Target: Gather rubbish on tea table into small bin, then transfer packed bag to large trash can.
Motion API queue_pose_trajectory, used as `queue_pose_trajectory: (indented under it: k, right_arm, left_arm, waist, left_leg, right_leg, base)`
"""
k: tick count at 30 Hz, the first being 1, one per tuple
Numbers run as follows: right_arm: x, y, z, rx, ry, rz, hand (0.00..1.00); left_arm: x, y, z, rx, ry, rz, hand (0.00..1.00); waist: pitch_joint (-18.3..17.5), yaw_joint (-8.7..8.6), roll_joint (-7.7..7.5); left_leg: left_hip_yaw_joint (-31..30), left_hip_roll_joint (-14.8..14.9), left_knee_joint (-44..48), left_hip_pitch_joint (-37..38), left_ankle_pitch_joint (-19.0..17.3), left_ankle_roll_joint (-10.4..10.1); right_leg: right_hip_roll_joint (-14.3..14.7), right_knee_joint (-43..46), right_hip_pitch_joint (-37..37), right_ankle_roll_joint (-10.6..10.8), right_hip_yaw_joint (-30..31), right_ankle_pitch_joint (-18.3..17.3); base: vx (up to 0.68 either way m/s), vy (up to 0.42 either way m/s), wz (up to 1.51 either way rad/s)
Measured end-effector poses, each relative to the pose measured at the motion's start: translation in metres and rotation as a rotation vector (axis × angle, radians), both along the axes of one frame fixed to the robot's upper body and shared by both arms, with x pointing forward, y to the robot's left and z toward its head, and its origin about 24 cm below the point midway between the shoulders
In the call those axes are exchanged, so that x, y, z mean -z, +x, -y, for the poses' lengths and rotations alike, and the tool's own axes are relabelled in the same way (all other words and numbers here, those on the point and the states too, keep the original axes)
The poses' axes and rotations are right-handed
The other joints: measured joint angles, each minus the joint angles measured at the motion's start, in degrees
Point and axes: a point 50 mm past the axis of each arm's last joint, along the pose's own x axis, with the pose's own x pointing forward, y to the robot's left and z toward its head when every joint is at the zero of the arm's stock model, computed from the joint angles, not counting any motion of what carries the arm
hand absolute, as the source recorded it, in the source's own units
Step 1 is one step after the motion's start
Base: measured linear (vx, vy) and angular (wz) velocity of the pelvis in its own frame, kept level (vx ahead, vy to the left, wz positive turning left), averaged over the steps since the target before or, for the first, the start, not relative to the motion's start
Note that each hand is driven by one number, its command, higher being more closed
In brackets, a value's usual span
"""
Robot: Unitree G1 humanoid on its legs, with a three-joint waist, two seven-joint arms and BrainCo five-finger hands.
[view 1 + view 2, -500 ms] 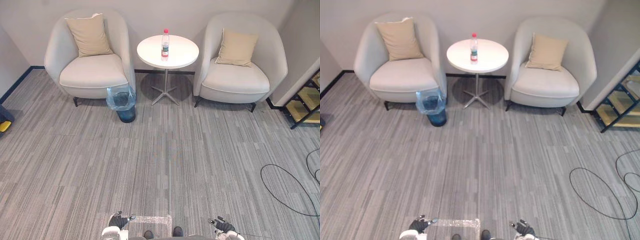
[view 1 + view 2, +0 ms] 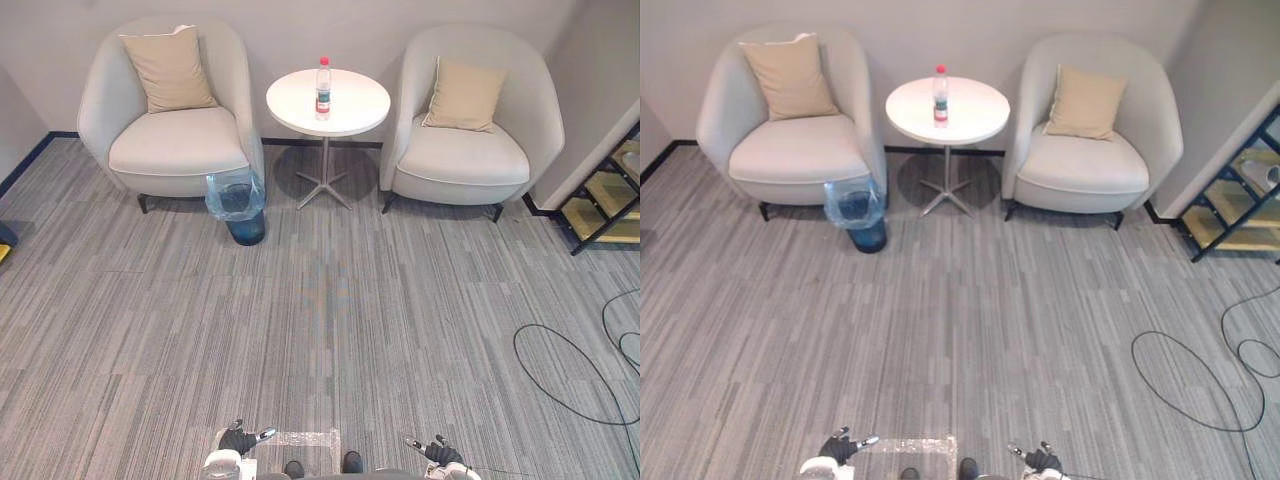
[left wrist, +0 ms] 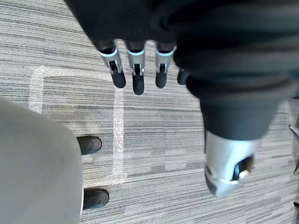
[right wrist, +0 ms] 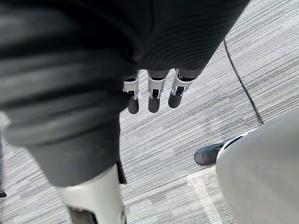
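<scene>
A clear plastic bottle [image 2: 323, 88] with a red cap stands upright on the round white tea table [image 2: 350, 108] between two armchairs at the far wall. A small blue bin [image 2: 239, 205] lined with a clear bag stands on the carpet, left of the table and in front of the left armchair. My left hand [image 2: 240, 440] hangs low at the near edge, empty, its fingers [image 3: 136, 74] relaxed above the carpet. My right hand [image 2: 441, 455] hangs low at the near right, its fingers [image 4: 153, 93] straight and empty. Both hands are far from the table.
Two pale armchairs [image 2: 175, 150] [image 2: 465, 160] with tan cushions flank the table. A dark shelf unit [image 2: 605, 205] stands at the right wall. A taped rectangle [image 2: 300, 440] marks the carpet near me. Open carpet lies between me and the table.
The whole picture has shifted slightly left and up, so the camera has moved. Both hands sit at about the same height in the view. Bottle, table and bin are unchanged.
</scene>
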Motion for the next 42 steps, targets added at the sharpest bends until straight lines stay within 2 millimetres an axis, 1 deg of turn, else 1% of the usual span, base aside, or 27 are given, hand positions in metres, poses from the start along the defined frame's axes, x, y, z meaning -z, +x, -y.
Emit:
queue_pose_trajectory:
  k: [14, 15, 16, 17, 18, 20, 21, 22, 23, 24, 25, 26, 27, 29, 30, 31, 32, 33, 34, 35, 36, 37, 38, 39, 40, 41, 42]
  right_arm:
    - [-0.001, 0.004, -0.002, -0.039, -0.005, 0.012, 0.0]
    - [-0.001, 0.004, -0.002, -0.038, -0.005, 0.015, 0.0]
    - [-0.002, 0.006, -0.002, -0.037, -0.005, 0.023, 0.0]
    - [-0.003, 0.006, -0.002, -0.034, -0.005, 0.032, 0.0]
    - [-0.003, 0.006, -0.002, -0.03, -0.003, 0.037, 0.0]
    - [-0.004, 0.008, 0.0, -0.001, 0.002, 0.057, 0.0]
    - [-0.005, 0.009, -0.001, 0.005, 0.007, 0.064, 0.0]
    - [-0.006, 0.01, -0.003, 0.008, 0.009, 0.074, 0.0]
    - [-0.006, 0.01, -0.004, 0.003, 0.012, 0.086, 0.0]
    - [-0.007, 0.011, -0.004, -0.009, 0.011, 0.089, 0.0]
    - [-0.007, 0.012, -0.004, -0.01, 0.011, 0.094, 0.0]
    - [-0.008, 0.013, -0.004, -0.005, 0.013, 0.099, 0.0]
    - [-0.009, 0.015, -0.003, 0.007, 0.017, 0.108, 0.0]
    - [-0.01, 0.019, -0.003, 0.005, 0.017, 0.117, 0.0]
    - [-0.01, 0.021, -0.003, 0.003, 0.019, 0.121, 0.0]
    - [-0.011, 0.024, -0.004, 0.001, 0.022, 0.123, 0.0]
    - [-0.011, 0.024, -0.004, 0.001, 0.023, 0.123, 0.0]
    - [-0.011, 0.027, -0.003, 0.004, 0.023, 0.121, 0.0]
    - [-0.009, 0.023, 0.0, 0.01, 0.018, 0.094, 0.0]
    - [-0.008, 0.023, -0.001, 0.008, 0.023, 0.089, 0.0]
    - [-0.007, 0.026, -0.008, 0.001, 0.043, 0.088, 0.0]
    - [-0.007, 0.025, -0.009, -0.005, 0.044, 0.084, 0.0]
    - [-0.006, 0.023, -0.008, -0.01, 0.039, 0.08, 0.0]
    - [-0.007, 0.023, -0.006, -0.024, 0.031, 0.079, 0.0]
    - [-0.007, 0.025, -0.005, -0.038, 0.028, 0.083, 0.0]
    - [-0.007, 0.024, -0.006, -0.044, 0.028, 0.082, 0.0]
    - [-0.006, 0.022, -0.008, -0.064, 0.026, 0.073, 0.0]
  left_arm:
    - [0.001, 0.001, 0.0, 0.002, -0.001, -0.011, 0.0]
    - [0.001, 0.001, 0.0, 0.003, -0.001, -0.011, 0.0]
    - [0.0, 0.002, 0.0, 0.003, -0.001, -0.012, 0.0]
    - [0.0, 0.005, -0.001, 0.004, 0.001, -0.005, 0.0]
    - [-0.001, 0.006, -0.001, 0.003, 0.001, -0.003, 0.0]
    - [-0.001, 0.009, 0.0, 0.003, -0.004, 0.002, 0.0]
    - [-0.003, 0.012, 0.001, 0.0, -0.007, 0.015, 0.0]
    - [-0.004, 0.013, -0.001, -0.009, -0.007, 0.027, 0.0]
    - [-0.009, 0.022, -0.004, -0.029, -0.008, 0.072, 0.0]
    - [-0.012, 0.026, -0.003, -0.06, -0.022, 0.105, 0.0]
    - [-0.013, 0.027, -0.003, -0.066, -0.025, 0.112, 0.0]
    - [-0.014, 0.026, -0.002, -0.074, -0.033, 0.121, 0.0]
    - [-0.015, 0.029, 0.002, -0.08, -0.051, 0.135, 0.0]
    - [-0.015, 0.03, 0.002, -0.085, -0.053, 0.144, 0.0]
    - [-0.016, 0.032, 0.003, -0.088, -0.06, 0.155, 0.0]
    - [-0.017, 0.033, 0.004, -0.09, -0.064, 0.16, 0.0]
    - [-0.017, 0.033, 0.004, -0.09, -0.064, 0.161, 0.0]
    - [-0.016, 0.033, 0.004, -0.086, -0.064, 0.16, 0.0]
    - [-0.015, 0.031, 0.005, -0.086, -0.069, 0.151, 0.0]
    - [-0.015, 0.032, 0.007, -0.087, -0.074, 0.152, 0.0]
    - [-0.016, 0.036, 0.003, -0.077, -0.061, 0.153, 0.0]
    - [-0.015, 0.034, 0.0, -0.074, -0.053, 0.143, 0.0]
    - [-0.015, 0.033, -0.001, -0.074, -0.05, 0.137, 0.0]
    - [-0.014, 0.032, -0.002, -0.075, -0.047, 0.129, 0.0]
    - [-0.012, 0.028, -0.001, -0.055, -0.041, 0.111, 0.0]
    - [-0.012, 0.027, -0.001, -0.042, -0.037, 0.105, 0.0]
    - [-0.01, 0.025, -0.001, -0.01, -0.029, 0.086, 0.0]
  waist:
    - [0.1, -0.11, 0.16]
    - [0.13, -0.22, 0.19]
    - [0.36, -0.4, 0.18]
    - [0.68, -0.41, 0.21]
    - [0.82, -0.46, 0.24]
    - [1.62, -0.46, 0.8]
    - [2.19, -0.41, 0.48]
    - [2.64, -0.31, 0.09]
    - [3.11, -0.07, -0.7]
    - [3.48, 0.74, -0.41]
    - [3.59, 1.04, -0.56]
    - [3.82, 1.08, -0.05]
    - [3.6, 1.1, 0.34]
    - [3.66, 1.58, 0.42]
    - [3.68, 2.26, 0.39]
    - [3.69, 2.86, 0.41]
    - [3.69, 2.92, 0.39]
    - [3.57, 3.41, 0.55]
    - [3.35, 3.93, 0.93]
    - [3.14, 4.09, 0.79]
    - [2.91, 3.81, -0.75]
    - [2.67, 3.75, -1.56]
    - [2.63, 3.98, -1.77]
    - [2.62, 3.97, -1.88]
    - [2.74, 3.55, -1.71]
    - [2.75, 3.53, -1.71]
    - [2.92, 3.05, -1.71]
  left_leg:
    - [0.54, 0.15, 0.08, -0.67, -0.23, -0.33]
    - [0.55, 0.19, 0.25, -0.9, -0.31, -0.46]
    - [0.59, 0.27, 0.97, -1.38, -0.73, -1.03]
    - [0.72, 0.41, 1.79, -1.69, -1.58, -1.77]
    - [0.84, 0.59, 3.72, -2.58, -2.7, -2.06]
    - [1.39, 2.03, 11.29, -5.2, -6.6, -2.87]
    - [2.31, 2.74, 15.58, -6.58, -7.93, -4.29]
    - [3.0, 3.04, 19.91, -8.14, -8.28, -4.86]
    - [4.53, 4.05, 30.78, -12.81, -8.26, -4.94]
    - [4.63, 5.72, 42.9, -18.17, -7.33, -4.07]
    - [4.61, 6.17, 45.69, -19.62, -7.67, -3.57]
    - [4.47, 6.74, 50.72, -22.12, -9.08, -3.48]
    - [4.66, 6.97, 51.17, -24.61, -10.51, -3.79]
    - [5.17, 7.07, 48.1, -26.39, -10.87, -3.96]
    - [5.67, 6.58, 42.31, -27.42, -10.48, -3.66]
    - [6.22, 5.14, 32.04, -27.45, -7.92, -3.3]
    - [6.23, 4.73, 30.2, -27.34, -7.15, -3.37]
    - [6.19, 3.43, 20.3, -27.04, -2.22, -3.61]
    - [5.3, 2.51, 15.56, -26.7, 5.3, -1.84]
    - [5.42, 1.89, 15.93, -26.61, 5.84, -0.14]
    - [6.29, 0.34, 16.65, -26.27, 3.59, 1.2]
    - [7.83, -0.47, 18.96, -25.53, 0.77, 2.03]
    - [8.55, -0.8, 19.22, -24.15, -0.54, 2.61]
    - [9.16, -1.25, 19.0, -22.5, -1.29, 3.33]
    - [9.07, -1.85, 18.02, -18.37, -3.47, 3.76]
    - [8.65, -1.97, 17.47, -16.71, -4.5, 3.57]
    - [8.13, -2.18, 16.6, -12.93, -6.07, 3.52]
  right_leg:
    - [0.12, -0.07, -0.7, -0.15, 0.22, -0.1]
    - [0.16, 0.0, -0.82, -0.22, 0.18, -0.15]
    - [0.16, 0.31, -0.88, -0.4, 0.01, -0.29]
    - [0.26, 0.35, -0.8, -0.83, -0.04, -0.72]
    - [0.33, 0.86, -1.02, -1.2, -0.09, -1.52]
    - [0.96, 4.58, -1.95, -1.89, -0.02, -4.19]
    - [1.06, 5.7, -2.02, -3.07, 0.34, -5.81]
    - [1.01, 6.65, -2.18, -3.37, 0.57, -6.71]
    - [0.83, 9.16, -2.71, -4.11, 1.37, -8.34]
    - [1.13, 11.3, -2.51, -5.46, 2.25, -10.14]
    - [1.21, 11.94, -2.26, -5.55, 2.46, -10.7]
    - [1.2, 13.49, -1.56, -6.53, 3.75, -12.07]
    - [0.99, 13.96, -0.97, -6.53, 5.56, -13.02]
    - [0.37, 13.87, -0.52, -6.39, 6.99, -13.81]
    - [-0.31, 12.93, 0.37, -6.05, 8.49, -14.36]
    - [-1.34, 11.35, 2.15, -5.76, 10.27, -14.79]
    - [-1.57, 11.04, 2.44, -5.62, 10.49, -14.93]
    - [-2.38, 9.72, 3.75, -4.62, 11.53, -15.52]
    - [-2.8, 9.09, 4.67, -3.06, 13.13, -16.8]
    - [-3.0, 9.34, 4.94, -2.53, 13.73, -17.14]
    - [-4.73, 11.42, 4.59, -2.28, 14.03, -17.03]
    - [-5.9, 18.37, 2.46, -1.58, 15.07, -17.26]
    - [-6.06, 22.45, 1.6, -0.32, 15.68, -17.11]
    - [-6.22, 27.06, 0.48, 2.28, 16.14, -16.45]
    - [-6.28, 38.29, -2.88, 11.95, 16.39, -12.77]
    - [-6.12, 42.52, -4.22, 15.22, 16.42, -11.14]
    - [-6.17, 52.96, -7.72, 14.94, 15.38, -10.92]
  base:
    - [0.0, -0.001, -0.01]
    - [0.0, 0.0, 0.0]
    - [0.0, 0.0, 0.0]
    - [0.0, 0.0, 0.0]
    - [0.03, -0.044, -0.06]
    - [0.06, -0.064, -0.08]
    - [0.05, -0.051, -0.03]
    - [0.02, -0.111, -0.06]
    - [0.04, -0.132, -0.27]
    - [0.07, -0.137, -0.38]
    - [0.18, -0.072, -0.44]
    - [0.29, -0.027, -0.43]
    - [0.32, -0.01, -0.54]
    - [0.26, 0.042, -0.56]
    - [0.46, 0.129, -0.7]
    - [0.4, 0.117, -0.63]
    - [0.46, 0.151, -0.57]
    - [0.52, 0.213, -0.57]
    - [0.52, 0.213, -0.62]
    - [0.67, 0.27, -0.36]
    - [0.58, 0.222, -0.12]
    - [0.7, 0.267, -0.14]
    - [0.56, 0.214, -0.25]
    - [0.53, 0.195, -0.32]
    - [0.51, 0.184, -0.26]
    - [0.48, 0.16, -0.2]
    - [0.44, 0.114, 0.02]
